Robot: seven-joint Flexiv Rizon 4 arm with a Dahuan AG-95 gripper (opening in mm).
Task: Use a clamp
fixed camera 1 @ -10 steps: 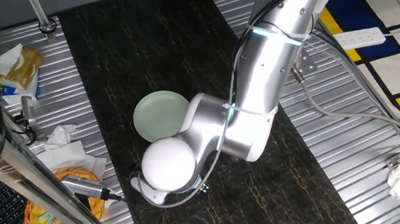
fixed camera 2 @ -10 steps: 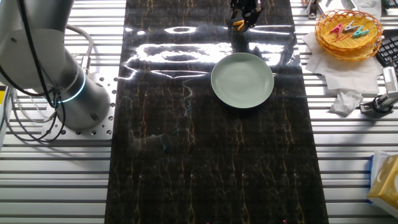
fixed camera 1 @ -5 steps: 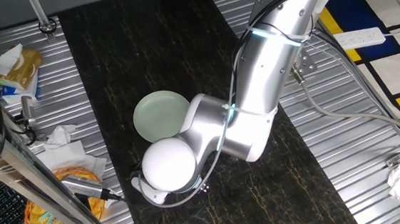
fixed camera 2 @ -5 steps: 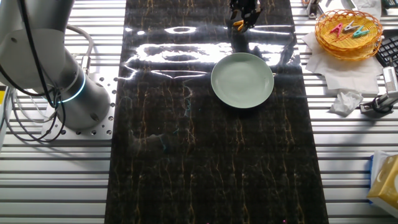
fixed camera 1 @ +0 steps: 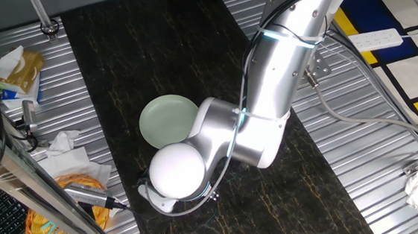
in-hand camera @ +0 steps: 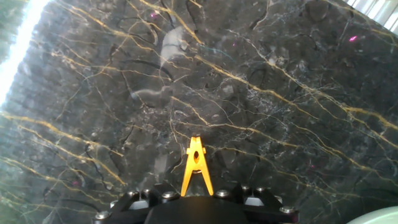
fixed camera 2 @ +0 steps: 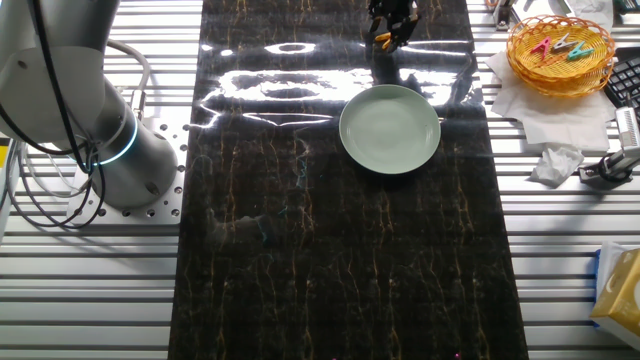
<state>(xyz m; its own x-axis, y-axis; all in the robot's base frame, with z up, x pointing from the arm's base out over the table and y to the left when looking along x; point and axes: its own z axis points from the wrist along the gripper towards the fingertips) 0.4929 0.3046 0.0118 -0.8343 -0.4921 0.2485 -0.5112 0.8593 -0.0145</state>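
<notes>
The gripper sits at the far edge of the dark marble table, jaws pinched on the little orange clamp. The pale green plate is near, and a basket of clips sits off to the side. In one fixed view the arm's wrist blocks the gripper.

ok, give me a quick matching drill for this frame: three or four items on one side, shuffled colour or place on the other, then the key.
Items:
1. clamp
2. plate
3. basket
4. tabletop

Descriptions:
A. pale green, sitting on the dark slab
B. black stone with gold veins
C. orange, at the end effector
D. woven, off the slab's edge, with coloured clips inside

Pairs: 1-C, 2-A, 3-D, 4-B
</notes>
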